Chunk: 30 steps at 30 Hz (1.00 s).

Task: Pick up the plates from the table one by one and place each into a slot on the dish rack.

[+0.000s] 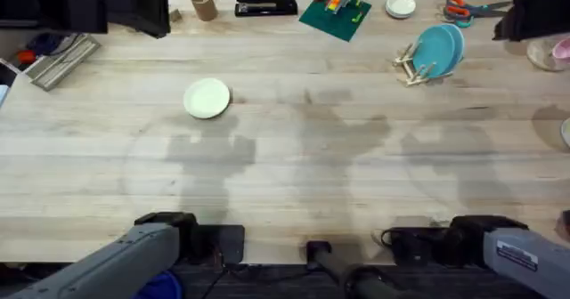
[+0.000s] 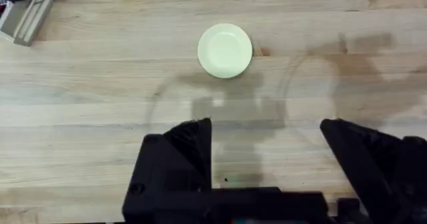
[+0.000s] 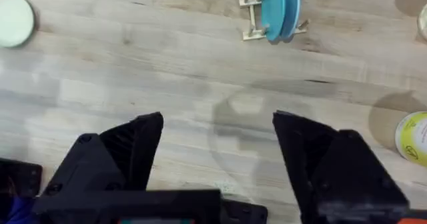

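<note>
Cream plate lies flat on table w/ nothing under its rim. Two teal plates already stand in dish rack, approx 3 o'clock from cream one, well apart. Left gripper & right gripper both parted, holding nothing. Risks: fingers skid off the flat rim; rack's light, could tip when third goes in.

No readable text anywhere. A white label on the right arm near its base carries small print, too blurred to read. A yellow-green round container at the table edge in the right wrist view has dark markings, also illegible.
</note>
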Motion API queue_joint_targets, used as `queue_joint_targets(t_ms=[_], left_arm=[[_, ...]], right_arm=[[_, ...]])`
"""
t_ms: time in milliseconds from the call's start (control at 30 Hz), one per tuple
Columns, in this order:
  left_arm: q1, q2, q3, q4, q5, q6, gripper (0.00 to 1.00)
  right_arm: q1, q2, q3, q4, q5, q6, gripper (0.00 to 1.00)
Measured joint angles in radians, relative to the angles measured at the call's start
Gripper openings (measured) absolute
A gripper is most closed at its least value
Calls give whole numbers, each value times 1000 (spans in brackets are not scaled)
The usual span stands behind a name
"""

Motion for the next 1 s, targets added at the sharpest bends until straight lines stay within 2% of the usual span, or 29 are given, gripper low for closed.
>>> queue_joint_targets(t_ms=[600, 633, 667, 833, 867, 1000], left_arm=[[0, 0, 0, 0, 0, 0, 994], [0, 0, 0, 0, 0, -1, 960], [0, 0, 0, 0, 0, 1, 850], [0, 0, 0, 0, 0, 3, 93], [0, 0, 0, 0, 1, 4, 55], [0, 0, 0, 0, 4, 4, 42]], right_arm=[[0, 0, 1, -2, 0, 0, 995], [0, 0, 1, -2, 0, 0, 995], [0, 0, 1, -2, 0, 0, 995], [0, 0, 1, -2, 0, 0, 995], [0, 0, 1, -2, 0, 0, 995], [0, 0, 1, -3, 0, 0, 995]])
